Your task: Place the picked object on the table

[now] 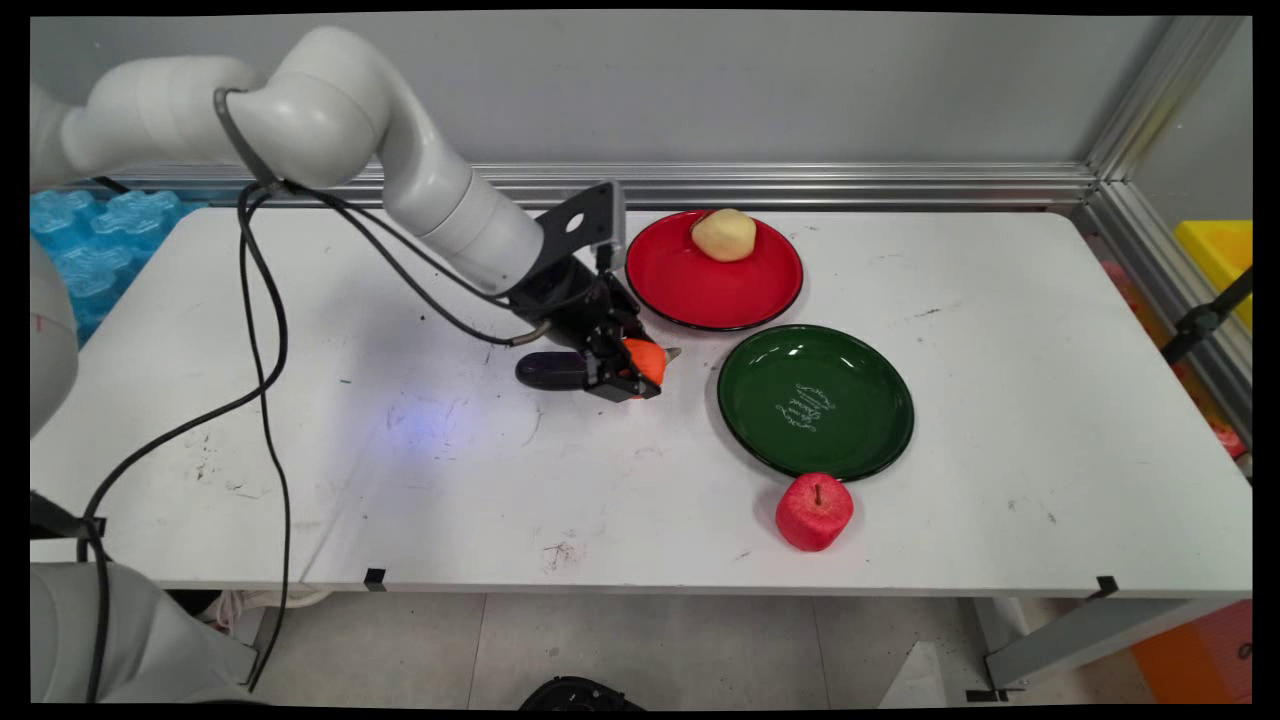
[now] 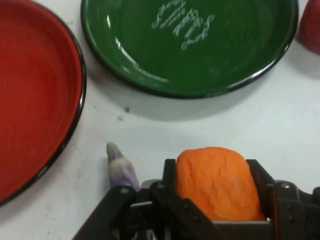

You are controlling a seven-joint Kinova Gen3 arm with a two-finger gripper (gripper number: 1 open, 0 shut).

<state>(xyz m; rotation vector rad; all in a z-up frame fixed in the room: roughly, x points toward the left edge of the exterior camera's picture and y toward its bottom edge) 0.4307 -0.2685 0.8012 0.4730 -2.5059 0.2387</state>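
My gripper [image 1: 640,372] [image 2: 216,190] is low over the table's middle, shut on an orange fruit-like lump [image 1: 648,360] [image 2: 215,181] that fills the space between its fingers [image 2: 170,175]. A dark purple eggplant [image 1: 548,370] lies on the table under and beside the hand; its pale tip [image 2: 119,165] shows beyond the fingers. Just beyond the gripper lie a green plate [image 1: 860,400] [image 2: 200,60] with white lettering and a red plate [image 1: 720,295] [image 2: 30,100]. The green plate holds nothing.
A pale yellow fruit [image 1: 724,235] sits at the far edge of the red plate. A red apple [image 1: 814,511] [image 2: 312,25] stands by the green plate's near rim. Blue foam blocks [image 1: 90,240] lie off the back left corner, a yellow bin [image 1: 1215,250] at the right.
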